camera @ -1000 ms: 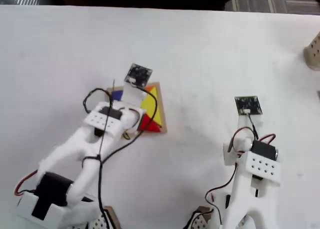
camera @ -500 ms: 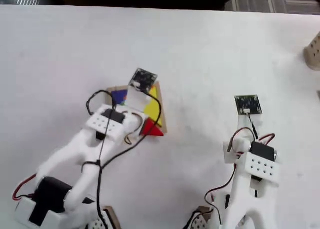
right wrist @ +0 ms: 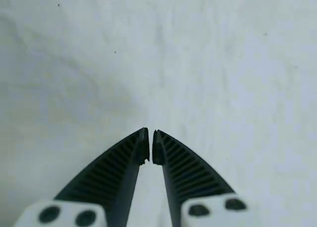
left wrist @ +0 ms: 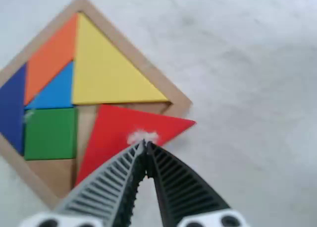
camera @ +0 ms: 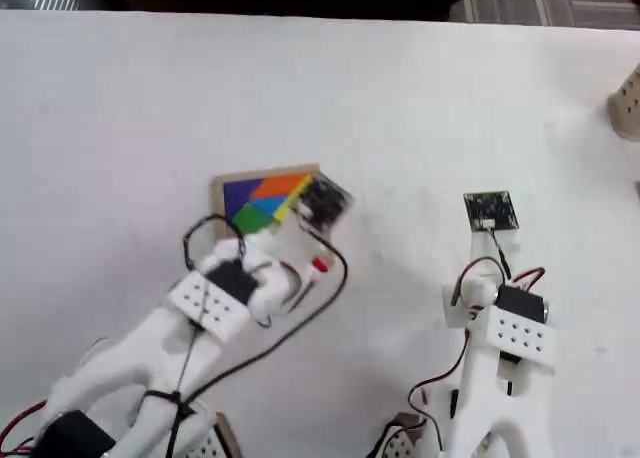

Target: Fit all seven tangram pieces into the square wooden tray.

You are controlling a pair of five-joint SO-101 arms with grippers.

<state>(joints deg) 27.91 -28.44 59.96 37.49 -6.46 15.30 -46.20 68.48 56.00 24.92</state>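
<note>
Wooden tray (camera: 262, 174) (left wrist: 133, 57) on the white bench (camera: 450, 98) (right wrist: 223, 63), left of the middle, partly under the left arm (camera: 210, 298). Seen cornerwise from the left wrist. Inside, flat against one another: large yellow triangle (left wrist: 106, 73) along one rim, orange parallelogram (left wrist: 49, 56) beside it, small light-blue triangle (left wrist: 54, 90) tucked below the orange, green square (left wrist: 49, 133) next to that, dark blue piece (left wrist: 12, 103) at the far corner. Large red triangle (left wrist: 114, 133) askew, one sharp corner poking out past the rim and over the bench, a strip of bare wood showing between it and both the green square and the yellow triangle. Left jaws pressed together with nothing between them, tips down at the red triangle's near edge, a small white fleck just ahead of them. Right arm (camera: 510, 338) well apart on the other side of the bench. Right jaws closed to a thin slit, gripping nothing, above bare bench.
</note>
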